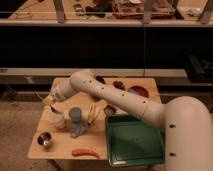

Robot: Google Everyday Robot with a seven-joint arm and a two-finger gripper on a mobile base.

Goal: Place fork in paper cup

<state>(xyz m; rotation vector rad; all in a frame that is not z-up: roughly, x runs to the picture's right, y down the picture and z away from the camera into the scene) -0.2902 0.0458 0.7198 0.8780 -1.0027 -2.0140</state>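
- The tool (50, 99) hovered over the left side of the counter (60, 150), just above the paper cup (58, 120).
- Its jaws were closed on the fork (54, 107), a thin dark sliver hanging down with its lower end at or just inside the cup's rim; which of the two could not be told.
- The paper cup stood upright, just left of the blue-grey cup (76, 116), with the metal bowl (45, 140) nearer.
- The step in hand looked like the positioning of the fork over the cup.
- The next move called for the fork's tip to sit well inside the rim before the jaws parted, without tipping the light cup.
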